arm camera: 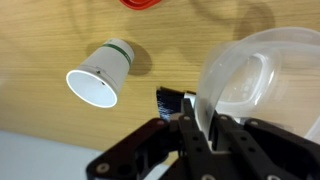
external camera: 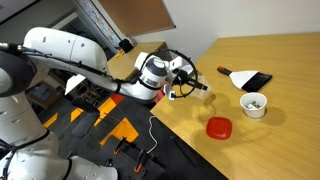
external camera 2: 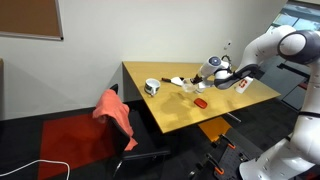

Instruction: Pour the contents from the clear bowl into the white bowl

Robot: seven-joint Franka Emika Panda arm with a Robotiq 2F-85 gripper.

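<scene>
Glossy white rounded links with dark joints form the arm (external camera: 60, 50). A black cable (external camera: 168, 52) loops along it. The angular gripper (arm camera: 192, 116), at 6 o'clock in the wrist view, is matte black.

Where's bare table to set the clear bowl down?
Bare table beyond the red dish and white bowl, toward the edge; also past the black tool. Crowded among those three, near the gripper holding the clear bowl.
</scene>
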